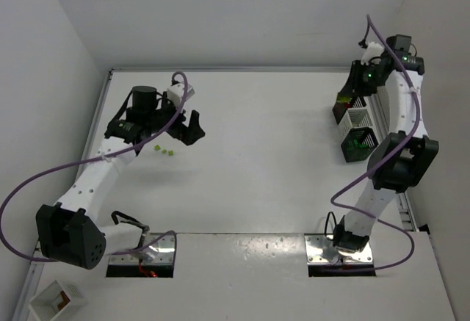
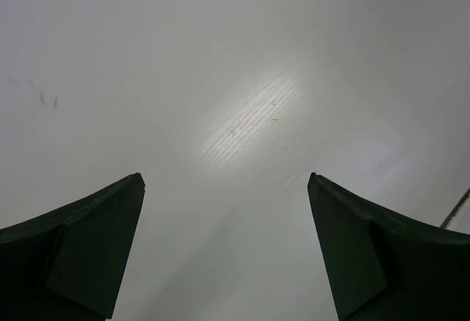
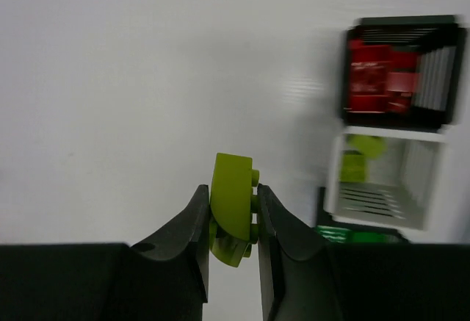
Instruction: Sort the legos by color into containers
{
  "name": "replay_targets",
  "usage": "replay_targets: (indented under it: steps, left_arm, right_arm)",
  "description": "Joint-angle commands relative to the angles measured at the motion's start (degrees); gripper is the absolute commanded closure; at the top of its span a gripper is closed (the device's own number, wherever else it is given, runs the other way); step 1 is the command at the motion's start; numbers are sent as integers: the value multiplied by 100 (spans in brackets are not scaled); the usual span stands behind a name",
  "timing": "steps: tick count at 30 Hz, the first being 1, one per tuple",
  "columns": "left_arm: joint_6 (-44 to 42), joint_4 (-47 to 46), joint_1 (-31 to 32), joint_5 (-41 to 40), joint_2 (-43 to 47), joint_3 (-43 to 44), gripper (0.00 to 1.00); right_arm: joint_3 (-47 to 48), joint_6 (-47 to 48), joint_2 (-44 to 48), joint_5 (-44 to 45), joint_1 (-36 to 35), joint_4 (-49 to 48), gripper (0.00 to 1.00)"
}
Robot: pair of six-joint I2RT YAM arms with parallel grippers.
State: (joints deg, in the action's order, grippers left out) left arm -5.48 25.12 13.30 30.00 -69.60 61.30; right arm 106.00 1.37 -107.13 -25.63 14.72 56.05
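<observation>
"Lime plastic, that's what the right tool has clamped: one brick, upright between its fingers, studs to the right."

"Overhead I can make it out; it shows at the fingertips."

"Its wrist camera shows it plainly. The bins sit off to the brick's right, apart from it: a black bin with red pieces, a pale bin with lime ones just below it, and a third bin with green inside, I think. That edge is blurred and half cut off."

"And the left tool?"

"Spread wide, nothing in it, bare counter beneath. Only the overhead view shows three small green bricks lying near it, clear of its fingers."
</observation>
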Motion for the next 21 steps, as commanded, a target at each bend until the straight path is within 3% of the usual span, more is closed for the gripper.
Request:
replay_targets:
  steps: [1,5,13,17,18,19,21]
  left_arm:
    - [337,-8,-117,-510,237,58,0]
    - [117,212,-117,-776,184,119,0]
    - [-33,265,-170,-1092,237,180,0]
    - [-33,388,-223,-1198,237,234,0]
    - [-33,388,-223,-1198,176,234,0]
    - [-33,388,-275,-1285,175,234,0]
    - [-33,467,-275,-1356,35,234,0]
  right_arm:
    - [666,584,-360,1313,162,467,100]
    - [642,715,-545,1963,365,389,100]
    - [466,664,-915,2123,532,117,99]
    - [466,663,-1047,2123,585,64,83]
    - [466,663,-1099,2123,585,64,76]
    - [466,663,-1099,2123,585,64,61]
    - [466,610,-1099,2123,585,2,50]
